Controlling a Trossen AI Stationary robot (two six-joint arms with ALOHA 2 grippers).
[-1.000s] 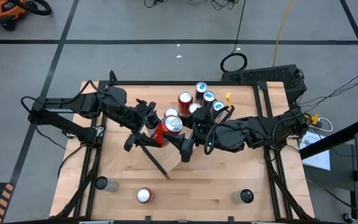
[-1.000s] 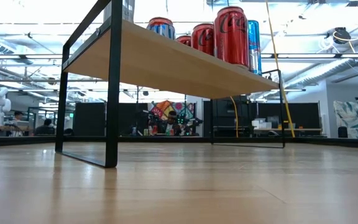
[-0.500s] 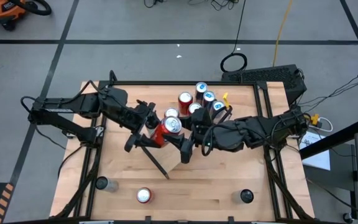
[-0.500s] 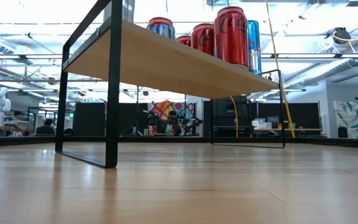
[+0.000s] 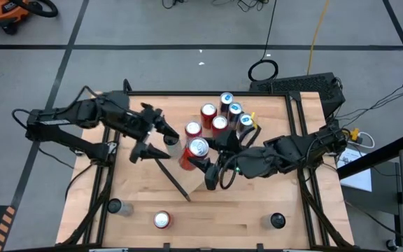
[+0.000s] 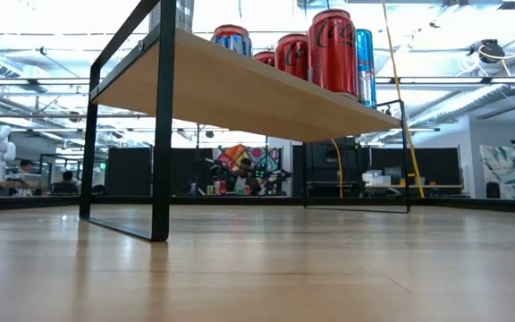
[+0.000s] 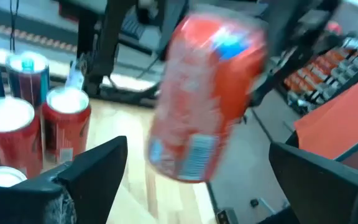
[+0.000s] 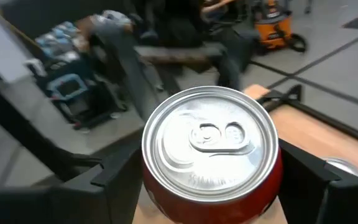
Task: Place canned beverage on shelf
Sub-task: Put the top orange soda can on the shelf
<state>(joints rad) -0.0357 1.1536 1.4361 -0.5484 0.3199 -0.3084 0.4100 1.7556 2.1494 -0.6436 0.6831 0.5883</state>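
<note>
Right gripper [image 5: 210, 166] clamped on a red round metal can [image 5: 194, 152], silver top up, over the near end of the flat light-wood shelf [image 6: 240, 89]. Left gripper [image 5: 147, 133] wide open with nothing in it, just beside that can. More cans [image 5: 220, 112] standing past both grippers.

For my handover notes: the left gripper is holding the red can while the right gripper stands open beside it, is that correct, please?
Not quite. The right gripper holds the red can, its fingers either side of it in the right wrist view. The left gripper stands open beside it, as the high and left wrist views show.
</note>
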